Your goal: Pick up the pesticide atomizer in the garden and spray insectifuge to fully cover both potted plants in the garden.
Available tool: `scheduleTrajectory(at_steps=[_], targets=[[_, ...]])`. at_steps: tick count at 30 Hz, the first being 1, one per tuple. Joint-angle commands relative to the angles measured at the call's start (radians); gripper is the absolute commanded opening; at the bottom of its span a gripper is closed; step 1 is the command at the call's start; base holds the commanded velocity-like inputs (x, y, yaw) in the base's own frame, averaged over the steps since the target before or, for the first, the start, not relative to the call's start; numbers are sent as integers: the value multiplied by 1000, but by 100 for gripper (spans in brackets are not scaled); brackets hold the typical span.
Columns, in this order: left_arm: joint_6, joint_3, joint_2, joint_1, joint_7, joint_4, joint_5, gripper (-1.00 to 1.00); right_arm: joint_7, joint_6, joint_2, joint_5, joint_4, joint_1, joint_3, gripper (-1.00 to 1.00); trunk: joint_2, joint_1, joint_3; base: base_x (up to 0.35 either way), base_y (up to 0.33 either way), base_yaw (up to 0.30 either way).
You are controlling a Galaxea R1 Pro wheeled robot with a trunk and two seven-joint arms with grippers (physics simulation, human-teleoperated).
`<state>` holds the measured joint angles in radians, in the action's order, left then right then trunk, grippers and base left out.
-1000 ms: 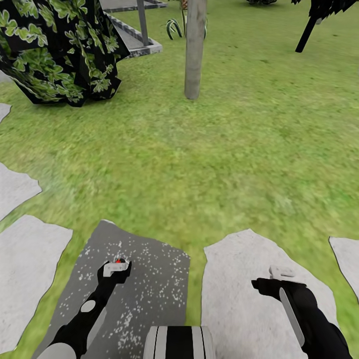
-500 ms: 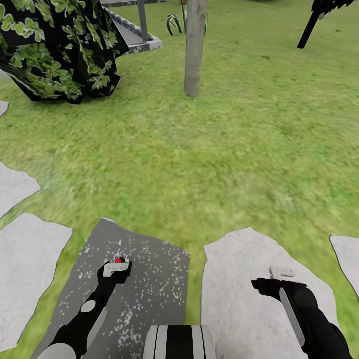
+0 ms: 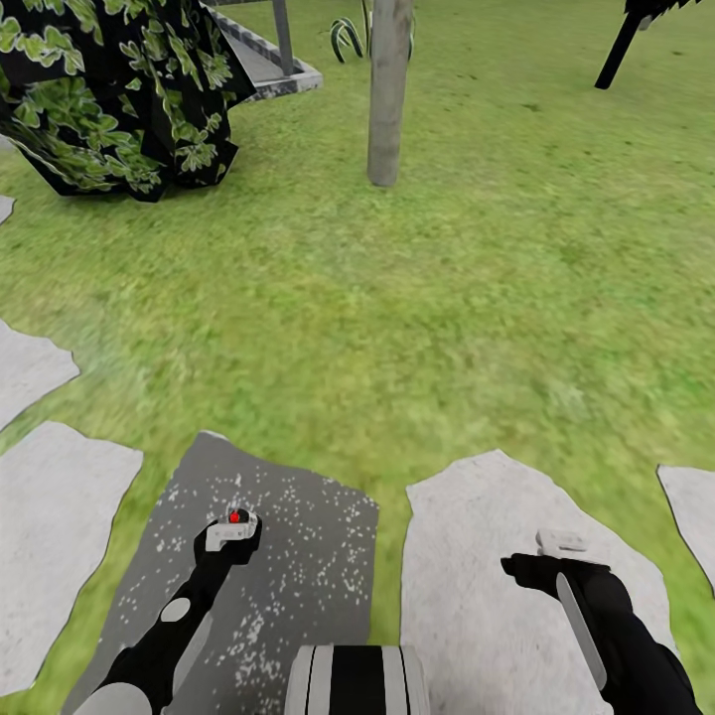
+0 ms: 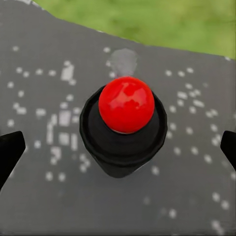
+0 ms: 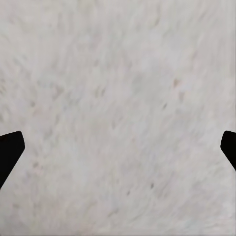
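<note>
The potted plants are out of view. I am on the garden lawn (image 3: 447, 298), over grey stepping stones. My left gripper (image 3: 231, 531) hangs above a dark speckled stone (image 3: 288, 556). In the left wrist view its fingers (image 4: 10, 150) stand wide apart, and the black round pesticide atomizer with a red ball (image 4: 127, 104) sits between them, untouched. My right gripper (image 3: 561, 543) hovers over a pale stone (image 3: 477, 596). Its fingers (image 5: 9, 150) are spread wide with nothing between them.
A grey post (image 3: 387, 94) rises from the grass straight ahead. A dark leafy bush (image 3: 109, 89) stands at the far left beside a grey framed platform (image 3: 273, 65). A spiky striped plant (image 3: 345, 38) and a black leaning trunk (image 3: 621, 50) lie beyond. More pale stones (image 3: 55, 516) flank me.
The whole picture has shifted slightly, so the camera moved a little. Both arms and grippers hold the same pose.
</note>
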<state>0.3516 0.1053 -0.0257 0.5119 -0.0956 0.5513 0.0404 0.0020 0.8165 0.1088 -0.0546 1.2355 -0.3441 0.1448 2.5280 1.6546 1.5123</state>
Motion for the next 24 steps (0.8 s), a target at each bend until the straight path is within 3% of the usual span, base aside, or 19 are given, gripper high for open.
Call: scheduleTrajectory(at_steps=[1,24], targets=[[3,7,1,0,-10,-1,4,100,0,4,0,-5,1,0,1,100,0,0,1,0,0,0],[3,6,1,0,-10,-1,4,100,0,4,0,-5,1,0,1,100,0,0,1,30,0,0]])
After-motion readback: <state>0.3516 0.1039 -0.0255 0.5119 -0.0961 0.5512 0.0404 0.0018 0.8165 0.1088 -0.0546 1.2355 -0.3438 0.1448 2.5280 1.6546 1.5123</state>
